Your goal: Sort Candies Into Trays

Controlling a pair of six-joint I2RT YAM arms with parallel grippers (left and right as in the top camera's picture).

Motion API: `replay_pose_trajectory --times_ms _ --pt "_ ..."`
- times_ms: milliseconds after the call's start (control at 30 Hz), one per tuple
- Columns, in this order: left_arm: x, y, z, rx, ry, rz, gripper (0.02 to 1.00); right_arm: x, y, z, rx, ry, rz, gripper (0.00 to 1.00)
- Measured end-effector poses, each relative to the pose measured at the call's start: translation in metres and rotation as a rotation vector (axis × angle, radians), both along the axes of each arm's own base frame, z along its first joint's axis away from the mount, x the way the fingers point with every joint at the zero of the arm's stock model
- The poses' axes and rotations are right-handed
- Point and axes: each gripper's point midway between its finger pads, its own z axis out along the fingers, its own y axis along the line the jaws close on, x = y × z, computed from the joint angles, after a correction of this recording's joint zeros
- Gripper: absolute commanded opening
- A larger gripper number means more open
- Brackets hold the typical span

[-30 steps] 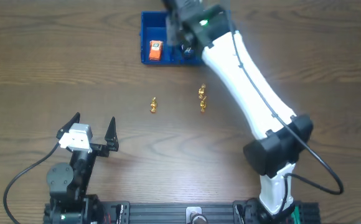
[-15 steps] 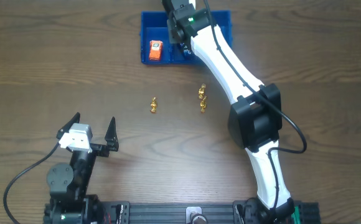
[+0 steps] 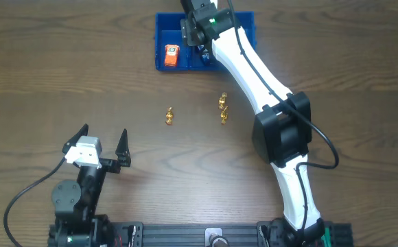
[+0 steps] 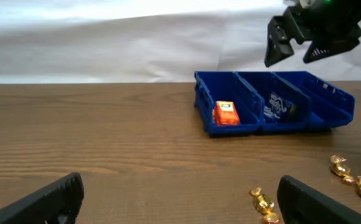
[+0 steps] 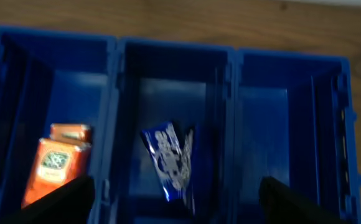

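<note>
A blue three-compartment tray [image 3: 160, 34] stands at the far side of the wooden worktop [image 3: 48, 82]. Seen from above, its left compartment holds an orange candy pack [image 3: 171, 55] and the middle one a blue-wrapped candy [image 5: 170, 158]. The right gripper [image 5: 175, 185] hangs over the middle compartment, fingers spread wide and holding nothing. Nearer the arm bases, three gold-wrapped candies [image 3: 222, 101] lie loose on the wood, two close together and one apart to their left. The left gripper [image 3: 103, 130] is also open and unloaded, low by its base, well apart from candies and tray.
</note>
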Motion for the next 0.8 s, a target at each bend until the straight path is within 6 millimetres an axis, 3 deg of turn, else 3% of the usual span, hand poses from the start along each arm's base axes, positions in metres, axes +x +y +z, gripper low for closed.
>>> replay_pose_trajectory --times_ms 100,200,300,333,367,433,500,567,700,800 --pt "0.000 0.000 0.000 0.000 0.000 0.000 0.998 -0.014 -0.007 0.005 -0.029 0.057 0.001 0.873" --pt "0.000 0.000 0.000 0.000 0.000 0.000 0.996 -0.043 -0.005 0.040 -0.043 0.087 0.018 0.875" --pt "0.000 0.000 0.000 0.000 0.000 0.000 0.998 -0.099 0.023 0.090 -0.019 0.086 0.068 0.866" --pt "0.000 0.000 0.000 0.000 0.000 0.000 0.998 -0.131 0.045 0.104 -0.003 0.094 0.107 0.862" --pt "0.000 0.000 0.000 0.000 0.000 0.000 0.998 -0.150 0.061 0.106 0.007 0.108 0.130 0.858" --pt "0.000 0.000 0.000 0.000 0.000 0.000 0.998 -0.173 0.087 0.086 0.007 0.151 0.148 0.851" --pt "0.000 0.000 0.000 0.000 0.000 0.000 0.998 -0.177 0.099 0.059 0.004 0.184 0.138 0.831" --pt "0.000 0.000 0.000 0.000 0.000 0.000 0.998 -0.181 0.108 0.004 -0.013 0.271 0.115 0.816" --pt "0.000 0.000 0.000 0.000 0.000 0.000 0.998 -0.192 0.109 -0.072 -0.054 0.414 0.064 0.790" --pt "0.000 0.000 0.000 0.000 0.000 0.000 0.998 -0.195 0.110 -0.097 -0.064 0.456 0.039 0.755"
